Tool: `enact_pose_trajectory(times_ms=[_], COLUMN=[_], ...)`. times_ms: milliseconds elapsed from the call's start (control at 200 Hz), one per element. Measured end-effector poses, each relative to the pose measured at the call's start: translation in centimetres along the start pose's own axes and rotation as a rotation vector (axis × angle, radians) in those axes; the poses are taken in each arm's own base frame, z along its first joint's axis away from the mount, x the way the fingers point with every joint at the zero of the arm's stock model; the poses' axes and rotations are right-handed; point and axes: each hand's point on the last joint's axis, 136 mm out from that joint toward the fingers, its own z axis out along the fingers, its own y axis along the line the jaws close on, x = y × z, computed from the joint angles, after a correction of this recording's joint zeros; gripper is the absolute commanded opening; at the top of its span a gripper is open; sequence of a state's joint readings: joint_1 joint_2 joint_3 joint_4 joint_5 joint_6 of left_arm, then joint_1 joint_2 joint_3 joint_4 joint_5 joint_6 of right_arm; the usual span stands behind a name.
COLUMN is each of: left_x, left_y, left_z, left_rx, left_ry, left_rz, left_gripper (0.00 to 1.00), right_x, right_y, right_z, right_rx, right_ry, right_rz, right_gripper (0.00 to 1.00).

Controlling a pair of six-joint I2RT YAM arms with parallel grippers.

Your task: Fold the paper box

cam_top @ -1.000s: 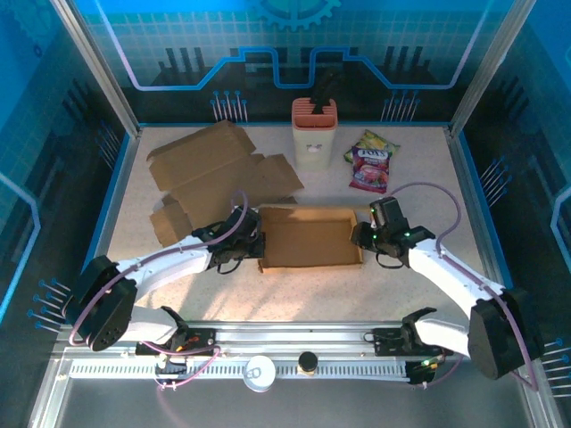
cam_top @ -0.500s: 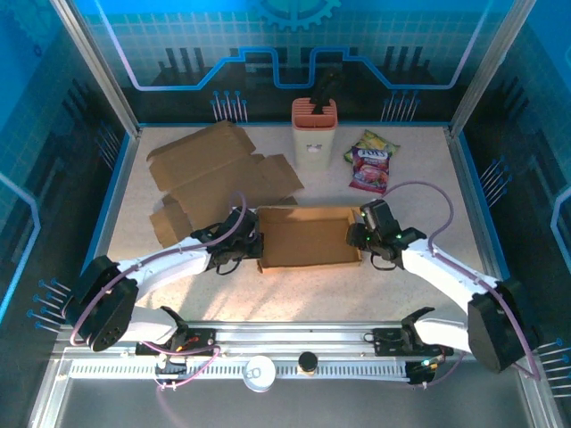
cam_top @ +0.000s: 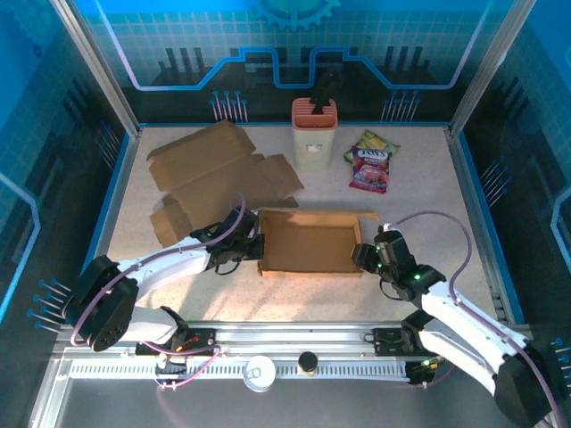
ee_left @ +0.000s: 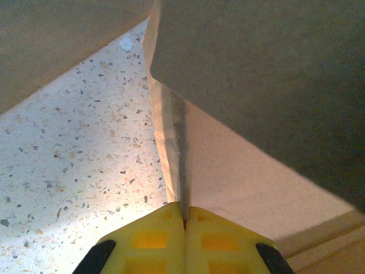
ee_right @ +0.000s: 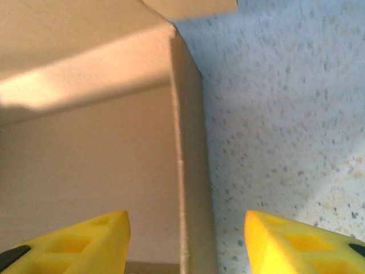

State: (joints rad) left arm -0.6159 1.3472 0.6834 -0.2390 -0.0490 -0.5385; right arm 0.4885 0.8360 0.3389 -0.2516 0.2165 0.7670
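Mid-table: paper box [cam_top: 308, 245]; flat cardboard [cam_top: 214, 169] behind-left, holder [cam_top: 315, 135] behind (snack bags [cam_top: 370, 165] right of it)

Paper box [ee_left: 268, 74], left wrist view: runs off the top and right edges; near flap at upper right a dark blur
Left gripper [ee_left: 183, 212]: fingers [ee_left: 151, 240] cut by the bottom edge; the wall pinched between them is hidden there
Right gripper [ee_right: 185, 222]: fingers [ee_right: 85, 242] cut by the bottom edge; cardboard runs off left and top
Right arm [cam_top: 526, 383], top view: cut off at the lower right corner
Dark object [cam_top: 326, 85] in the holder [cam_top: 315, 138], upper centre: too small to identify
Packets [cam_top: 370, 165]: print unreadable
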Motion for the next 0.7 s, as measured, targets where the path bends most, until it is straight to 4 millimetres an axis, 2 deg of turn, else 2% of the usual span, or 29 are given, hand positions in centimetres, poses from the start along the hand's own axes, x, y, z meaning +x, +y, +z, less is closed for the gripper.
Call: enact_pose_trajectory(times_ms=[315, 510, 605, 700], left_x=[-0.1, -0.5, -0.8, -1.4], left_y=[0.0, -0.7, -0.9, -1.2], left_z=[0.1, 0.0, -0.5, -1.1], left_rx=[0.005, 0.051, 0.09, 0.124], left_ry=[0.004, -0.019, -0.041, -0.067], left_rz=[0.012, 0.018, 0.013, 0.013], left_gripper=[0.0, 0.19, 0.33, 0.35], right_x=[0.2, 0.1, -0.3, -0.5], right_y=[-0.2, -0.3, -0.4, -0.7], right_z=[3.0, 3.5, 3.4, 3.2], right_rx=[0.022, 0.053, 0.074, 0.098], right_ry=[0.07, 0.094, 0.092, 0.094], right_rz=[0.022, -0.012, -0.033, -0.057], right_gripper=[0.29, 0.15, 0.1, 0.06])
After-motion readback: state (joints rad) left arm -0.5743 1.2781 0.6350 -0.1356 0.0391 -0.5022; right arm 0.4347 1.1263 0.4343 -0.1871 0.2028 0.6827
